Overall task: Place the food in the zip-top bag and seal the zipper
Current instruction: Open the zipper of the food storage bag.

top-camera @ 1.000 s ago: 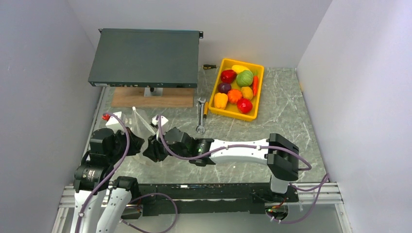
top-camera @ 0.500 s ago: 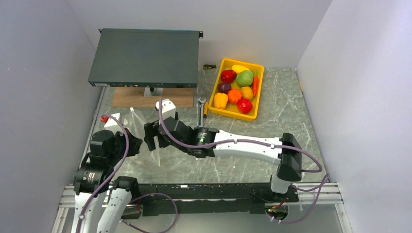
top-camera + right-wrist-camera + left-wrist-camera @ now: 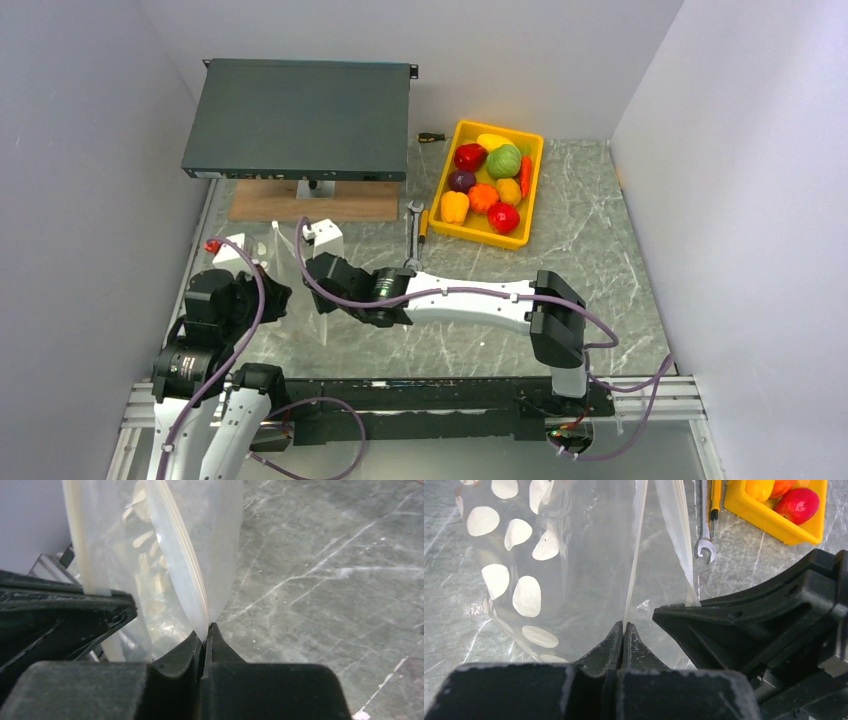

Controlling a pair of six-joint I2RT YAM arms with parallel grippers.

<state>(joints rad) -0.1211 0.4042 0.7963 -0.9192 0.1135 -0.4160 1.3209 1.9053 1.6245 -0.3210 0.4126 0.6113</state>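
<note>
The clear zip-top bag with white food slices inside stands up between my two grippers at the table's near left (image 3: 292, 262). My left gripper (image 3: 624, 626) is shut on one whitish zipper strip (image 3: 635, 555) at the mouth. My right gripper (image 3: 205, 631) is shut on the other zipper strip (image 3: 181, 565), so the mouth is held apart. In the top view the left gripper (image 3: 264, 300) and right gripper (image 3: 318, 272) are close together. Several glossy toy fruits and vegetables lie in the yellow tray (image 3: 537, 180) at the back right.
A dark grey flat box (image 3: 300, 118) on a wooden board (image 3: 312, 206) fills the back left. A wrench (image 3: 414, 246) and a screwdriver (image 3: 430, 137) lie left of the tray. Small white blocks (image 3: 326, 236) are mounted on my grippers. Walls close in on both sides.
My right gripper has moved away from the left gripper toward the back, and has only now closed on its bag edge. The right arm's elbow swung right, then back left. The left arm has stayed put.
</note>
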